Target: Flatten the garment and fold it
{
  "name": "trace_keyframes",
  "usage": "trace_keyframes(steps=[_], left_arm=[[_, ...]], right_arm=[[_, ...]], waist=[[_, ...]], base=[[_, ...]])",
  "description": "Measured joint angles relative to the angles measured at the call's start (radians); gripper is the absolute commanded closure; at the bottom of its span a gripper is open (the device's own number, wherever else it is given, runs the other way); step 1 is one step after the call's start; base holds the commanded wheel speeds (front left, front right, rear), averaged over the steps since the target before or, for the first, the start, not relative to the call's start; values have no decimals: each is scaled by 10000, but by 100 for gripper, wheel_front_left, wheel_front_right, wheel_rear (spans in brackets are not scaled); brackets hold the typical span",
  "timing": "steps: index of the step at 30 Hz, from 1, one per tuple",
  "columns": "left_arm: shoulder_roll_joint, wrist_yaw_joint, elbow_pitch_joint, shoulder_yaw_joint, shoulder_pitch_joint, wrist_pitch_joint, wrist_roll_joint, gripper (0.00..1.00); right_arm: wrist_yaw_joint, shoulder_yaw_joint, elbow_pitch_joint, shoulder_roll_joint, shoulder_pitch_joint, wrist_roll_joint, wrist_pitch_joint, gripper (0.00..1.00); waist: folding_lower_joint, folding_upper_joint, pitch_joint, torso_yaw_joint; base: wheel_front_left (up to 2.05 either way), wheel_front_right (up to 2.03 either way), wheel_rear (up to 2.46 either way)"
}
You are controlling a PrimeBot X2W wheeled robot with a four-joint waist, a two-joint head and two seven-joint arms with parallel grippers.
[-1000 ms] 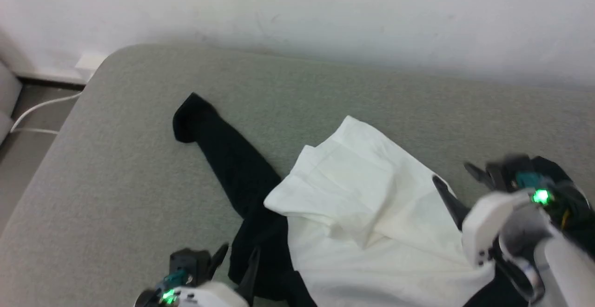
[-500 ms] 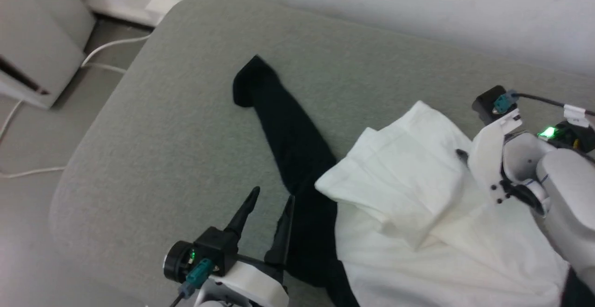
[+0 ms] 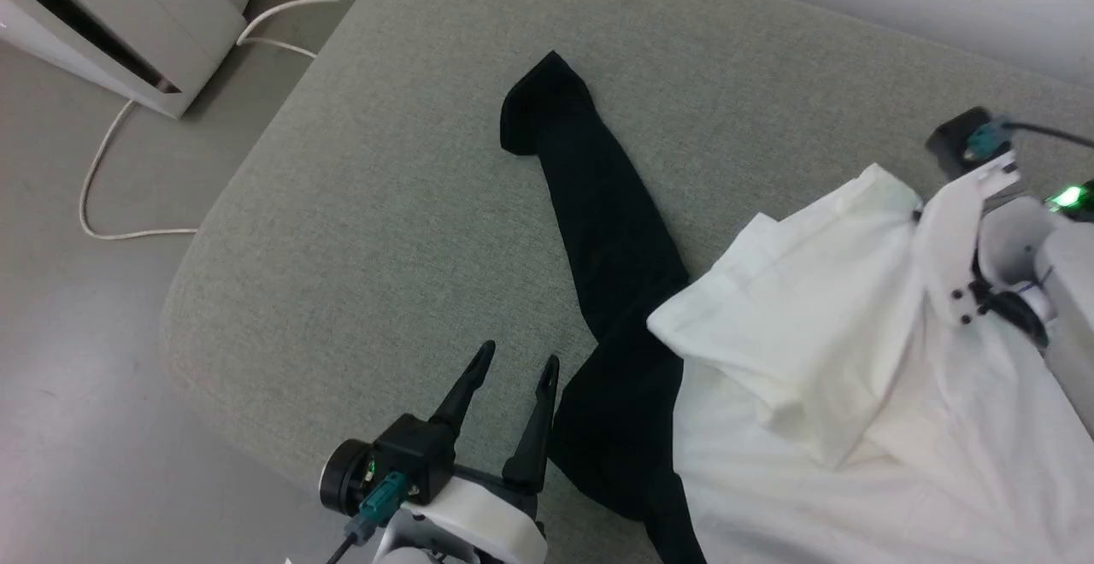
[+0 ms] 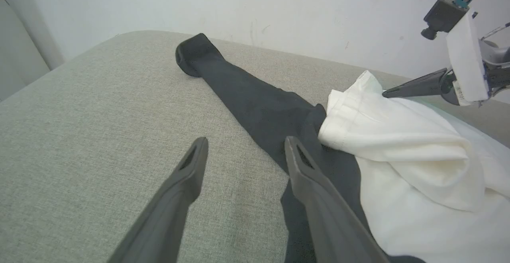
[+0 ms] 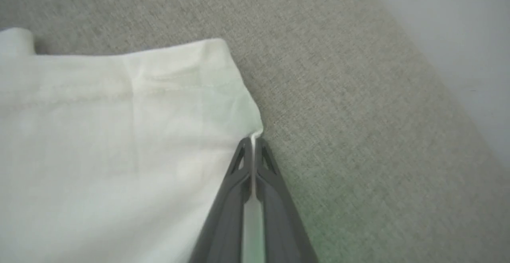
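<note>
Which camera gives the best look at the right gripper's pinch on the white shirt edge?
The right wrist view: the right gripper is shut on the garment, with white cloth sandwiched between its fingers. The left wrist view shows it side-on at the cloth's edge, far off. The head view hides the fingertips behind the white mount.

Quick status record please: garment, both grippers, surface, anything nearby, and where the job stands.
surface: grey-green cushion
garment: crumpled, white body folded over itself
sleeve: black, stretched out across the cushion
left gripper: open, empty, fingers by the sleeve's edge
right gripper: shut on a white edge corner of the garment
nearby: white cable on the floor
job: garment not flat, no fold made yet
</note>
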Motion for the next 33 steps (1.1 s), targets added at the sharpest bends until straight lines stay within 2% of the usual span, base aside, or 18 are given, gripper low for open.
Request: trace_keyframes(steps=[3,8,17,19,22,23,27,33], left_arm=[[-4,0,25,48,-5,-40,2,0],[-36,-12,-27,82,-161,-44,73,0],[-161,-188,-163,81,-446,-52,163,0],[-217,-270,-174,86,-453,-52,176,0],[-284,-282,-169,127,-511,-52,184,0],[-297,-282,-159,159,-541,-52,213,0],[-347,-322,-105,301,-564,-52,244,0],[-268,-380,-12,571,-558,-52,324,0]], right_arm=[[2,-278,642,-132,-337,-232,-646,100],[-10,-1346,1983,-957,-1284,-1254,-1735,100],[-10,-3189,3636,-1741,-3132,-3555,-3187,100],[-10,-3787,3990,-1969,-3428,-4420,-3639,100],[-10,-4245,4236,-1741,-3294,-5003,-3973,98],[-10,-4416,4288,-1567,-3204,-5108,-4082,0],[-10,-4815,4410,-746,-2727,-5231,-4608,0],[-12,-5173,4372,-61,-2424,-5200,-5680,0]], waist=[[0,0,29,-66],[0,0,6,-347],[2,0,584,-530],[0,0,813,-517],[2,0,964,-490],[2,0,984,-498],[1,0,924,-603],[-1,0,486,-945]], base=[[0,0,0],[0,0,0],[0,0,0],[0,0,0],[0,0,0],[0,0,0],[0,0,0],[0,0,0]])
